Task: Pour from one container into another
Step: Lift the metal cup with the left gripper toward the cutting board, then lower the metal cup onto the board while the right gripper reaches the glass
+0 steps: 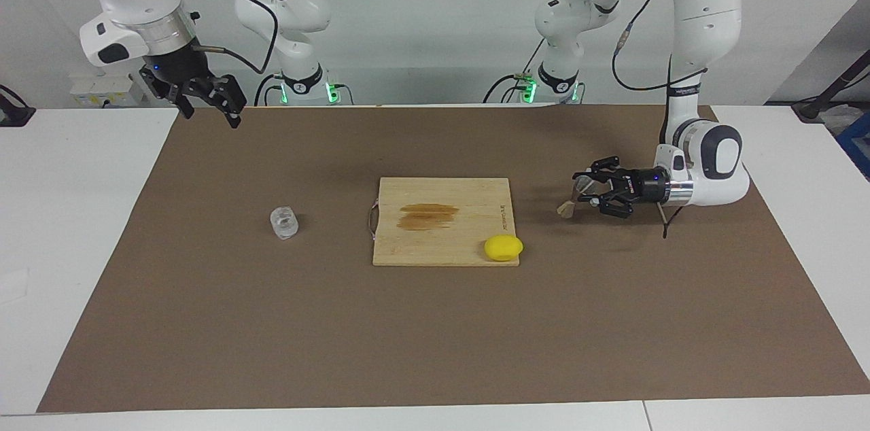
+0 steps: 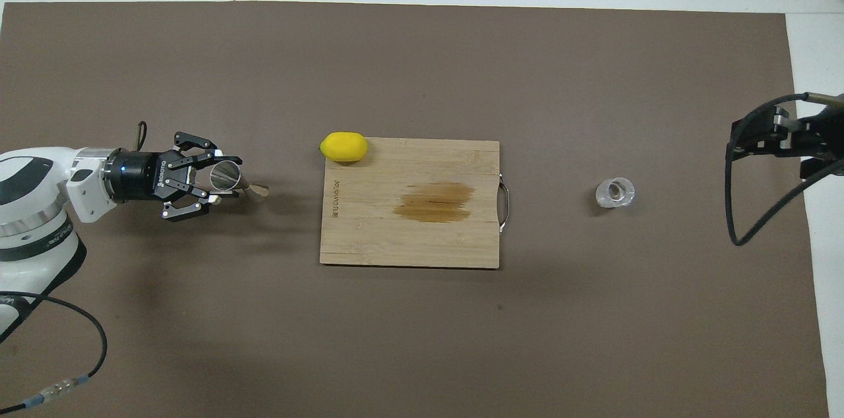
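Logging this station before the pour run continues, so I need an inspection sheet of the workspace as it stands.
Surface: brown mat over a white table.
Job's things: clear squat glass cup upright on the mat toward the right arm's end; silvery hourglass metal jigger tilted, off the mat.
Clutter: wooden cutting board with a brown stain; yellow lemon at its corner.
Grippers: left gripper shut on the jigger, over the mat; right gripper raised over the mat's right edge, waiting.
Cables: black cable on the right arm.
Surroundings: white wall.
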You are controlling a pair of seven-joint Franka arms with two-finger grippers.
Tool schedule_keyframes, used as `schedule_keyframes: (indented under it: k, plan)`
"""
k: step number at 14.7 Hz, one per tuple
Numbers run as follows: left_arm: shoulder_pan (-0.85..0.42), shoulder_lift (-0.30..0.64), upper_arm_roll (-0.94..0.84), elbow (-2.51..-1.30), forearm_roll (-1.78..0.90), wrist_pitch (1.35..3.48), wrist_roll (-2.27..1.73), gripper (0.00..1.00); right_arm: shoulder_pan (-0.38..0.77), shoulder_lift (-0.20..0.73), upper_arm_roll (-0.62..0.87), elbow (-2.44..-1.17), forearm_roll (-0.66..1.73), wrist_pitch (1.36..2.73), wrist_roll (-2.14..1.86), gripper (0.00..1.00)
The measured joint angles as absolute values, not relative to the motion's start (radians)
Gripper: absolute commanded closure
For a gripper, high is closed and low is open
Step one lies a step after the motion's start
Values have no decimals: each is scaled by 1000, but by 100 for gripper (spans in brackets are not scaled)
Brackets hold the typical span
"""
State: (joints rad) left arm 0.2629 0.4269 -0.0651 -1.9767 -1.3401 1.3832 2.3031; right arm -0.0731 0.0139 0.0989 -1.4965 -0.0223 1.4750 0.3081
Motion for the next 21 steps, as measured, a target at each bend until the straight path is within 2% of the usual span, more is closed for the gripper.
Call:
schedule_keyframes:
  k: [4,9,12,21]
  plan:
    - [178,412,-66,-1982,-1405,1432,2260,84,-73,14,99,-1497,-22,1475,370,9]
    - [-39,372,-70,-1987,-1560,1634,2175,85,-73,17,99,-1499,-22,1475,489,8]
    - [-125,352,-70,-1994,-1616,1697,2135,85,-85,28,99,-1503,-10,1475,607,9]
    - [-322,346,-70,-2021,-1838,1908,2131,86,-254,105,94,-1648,224,1645,897,9]
